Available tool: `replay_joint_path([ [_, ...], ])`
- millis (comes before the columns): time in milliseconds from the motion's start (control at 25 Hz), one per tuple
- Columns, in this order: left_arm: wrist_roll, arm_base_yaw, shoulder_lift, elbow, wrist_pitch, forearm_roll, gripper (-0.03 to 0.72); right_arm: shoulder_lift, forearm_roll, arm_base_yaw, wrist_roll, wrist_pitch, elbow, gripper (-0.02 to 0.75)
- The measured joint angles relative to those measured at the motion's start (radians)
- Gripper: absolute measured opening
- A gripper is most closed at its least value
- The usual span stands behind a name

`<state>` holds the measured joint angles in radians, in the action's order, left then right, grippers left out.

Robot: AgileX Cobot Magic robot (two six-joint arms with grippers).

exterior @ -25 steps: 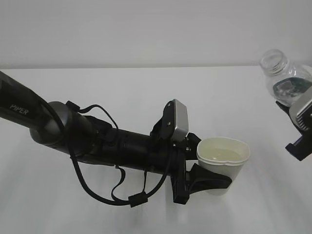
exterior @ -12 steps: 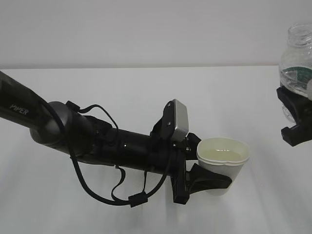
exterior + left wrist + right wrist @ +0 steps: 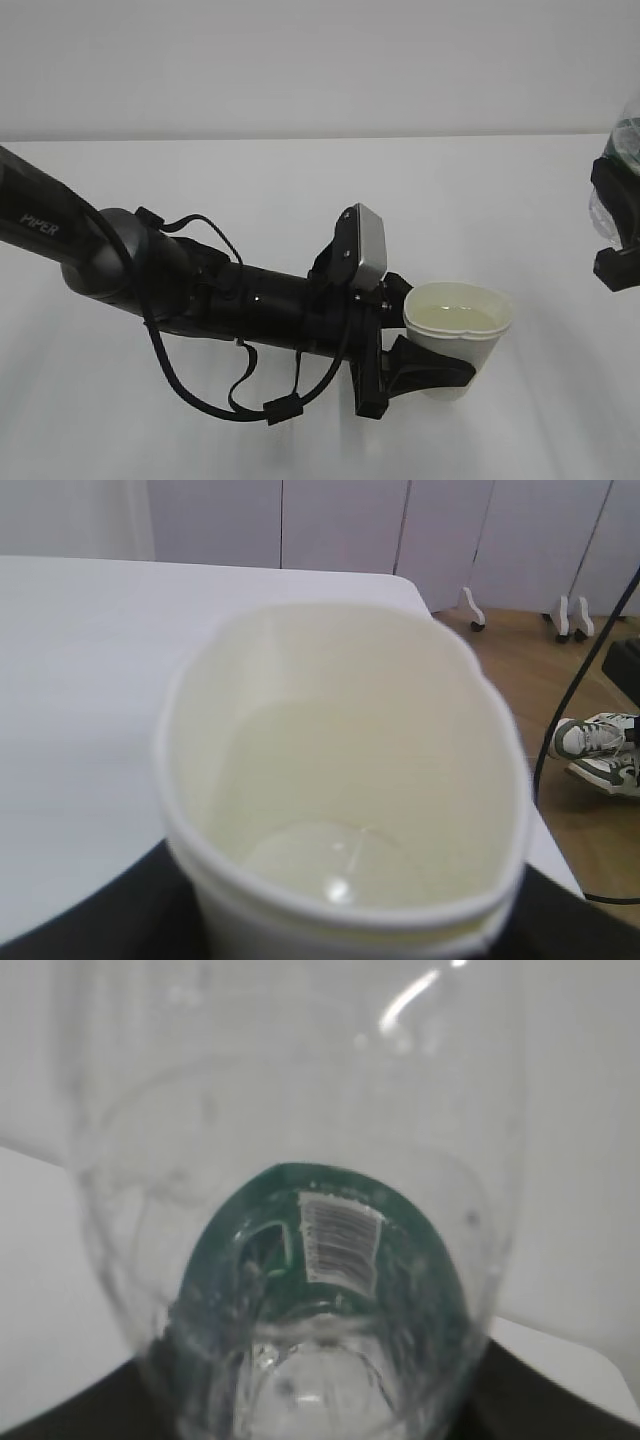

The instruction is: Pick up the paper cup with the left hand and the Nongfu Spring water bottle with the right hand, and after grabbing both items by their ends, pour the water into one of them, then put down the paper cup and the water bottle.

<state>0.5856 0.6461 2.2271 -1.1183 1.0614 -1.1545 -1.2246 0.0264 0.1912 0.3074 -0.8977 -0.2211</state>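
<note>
Left gripper point(image 3: 425, 372) is clamped on the lower body of the paper cup point(image 3: 458, 335), black fingers point(image 3: 432, 368) wrapping its sides, and the squeeze shows: the rolled rim is pressed out of round into a pointed oval in the left wrist view. The left hand reaches in from the left edge nearly level, sloping slightly down toward the cup, cables looping beneath it and the grey-silver box point(image 3: 362, 246) riding on top of the wrist. The cup stands upright, mouth up, long axis vertical, held over the white desk point(image 3: 250, 190) right of centre. It's white outside, pale cream inside, and a pool of clear water point(image 3: 330, 865) sits not far below the rim with a small glint on it. Over at the far right edge, the right gripper point(image 3: 615, 235) is only partly in frame, black fingers closed on the Nongfu Spring water bottle point(image 3: 625, 140), well apart from the cup. Its wrist camera looks up along the clear body: dark green label point(image 3: 330, 1260) with a white barcode panel, droplets clinging to the inner wall.
</note>
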Motion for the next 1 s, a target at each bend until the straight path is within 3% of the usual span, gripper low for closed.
replay_joint_path([
  [320, 0.000, 0.000, 0.000, 0.000, 0.000, 0.000, 0.424, -0.069, -0.004, 0.000, -0.083, -0.057, 0.004, 0.340],
  [600, 0.000, 0.000, 0.000, 0.000, -0.005, 0.000, 0.424, -0.248, -0.004, 0.000, -0.180, -0.211, 0.004, 0.340],
  [1000, 0.000, 0.000, 0.000, 0.000, -0.022, 0.000, 0.424, -0.404, -0.007, 0.000, -0.208, -0.217, -0.007, 0.340],
])
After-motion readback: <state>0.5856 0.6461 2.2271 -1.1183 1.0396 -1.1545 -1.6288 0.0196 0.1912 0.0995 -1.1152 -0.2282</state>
